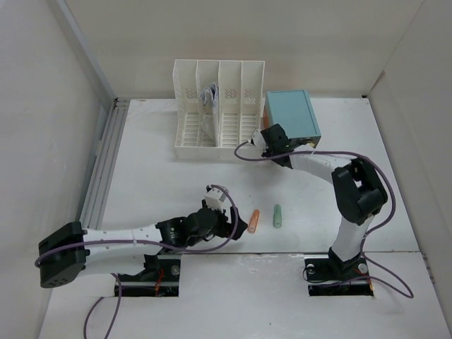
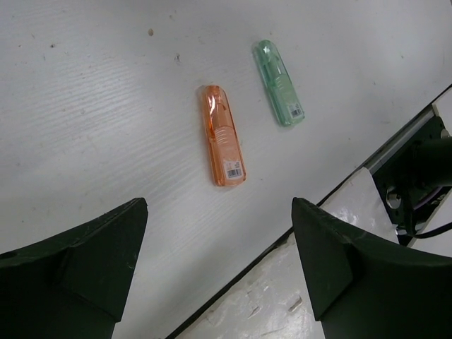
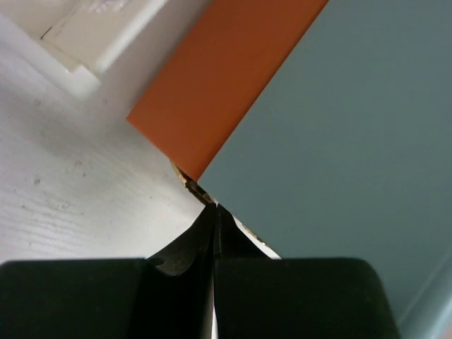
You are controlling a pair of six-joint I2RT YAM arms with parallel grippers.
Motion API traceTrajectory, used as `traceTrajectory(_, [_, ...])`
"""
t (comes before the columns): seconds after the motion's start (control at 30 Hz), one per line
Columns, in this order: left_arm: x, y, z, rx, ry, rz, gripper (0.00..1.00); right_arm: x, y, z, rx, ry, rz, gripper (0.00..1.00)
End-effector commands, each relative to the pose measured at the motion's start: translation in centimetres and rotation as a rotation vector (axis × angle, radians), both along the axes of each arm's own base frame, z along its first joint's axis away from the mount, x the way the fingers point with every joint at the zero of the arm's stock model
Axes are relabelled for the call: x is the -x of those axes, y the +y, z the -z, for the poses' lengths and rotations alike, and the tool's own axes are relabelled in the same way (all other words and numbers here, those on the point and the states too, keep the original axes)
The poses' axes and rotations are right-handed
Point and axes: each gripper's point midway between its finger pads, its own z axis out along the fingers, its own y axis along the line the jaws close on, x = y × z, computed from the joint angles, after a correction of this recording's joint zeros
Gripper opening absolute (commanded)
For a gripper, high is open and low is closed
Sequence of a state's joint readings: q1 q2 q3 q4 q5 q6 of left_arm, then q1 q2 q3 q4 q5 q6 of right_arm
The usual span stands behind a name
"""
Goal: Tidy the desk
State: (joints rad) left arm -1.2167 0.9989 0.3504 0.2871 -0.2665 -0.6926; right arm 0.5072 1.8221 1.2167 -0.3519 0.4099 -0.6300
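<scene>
On the white desk (image 1: 162,162) lie two small translucent cases side by side, an orange case (image 1: 253,222) (image 2: 224,135) and a green case (image 1: 277,215) (image 2: 280,83). My left gripper (image 1: 236,224) (image 2: 219,212) hovers low just left of the orange case, open wide with nothing between its fingers. The orange case lies a little beyond the fingertips. My right gripper (image 1: 272,141) (image 3: 215,208) is shut, empty, its tip at the lower front corner of the teal-topped box (image 1: 291,116) (image 3: 339,127), beside the box's orange face (image 3: 219,78).
A white slotted file rack (image 1: 219,106) (image 3: 92,28) stands at the back, left of the teal box, with a pale bundle (image 1: 210,95) in one slot. A ridged metal rail (image 1: 102,169) runs along the left edge. White walls enclose the desk. The arm bases sit in two front cut-outs (image 1: 339,275).
</scene>
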Motion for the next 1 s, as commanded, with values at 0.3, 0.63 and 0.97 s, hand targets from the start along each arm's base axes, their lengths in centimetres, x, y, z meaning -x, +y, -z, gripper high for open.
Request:
traceTrajectory(0.3, [-0.3,-0.8,0.1,0.015,-0.021,-0.005,0.82,4.4,0.7,-9.9,-0.542,-0.091,-0.024,0.82])
traceTrajectory(0.63, [0.1,-1.2,-0.5,0.038,-0.025,0.001,0.82,5.3,-4.1,-7.8,-1.083,0.047,0.372,0.85])
traceTrajectory(0.97, [0.0,-0.5,-0.2,0.013,-0.027,-0.017,0.82,4.9,-6.8,-3.1,-1.285,0.142,0.520,0.85])
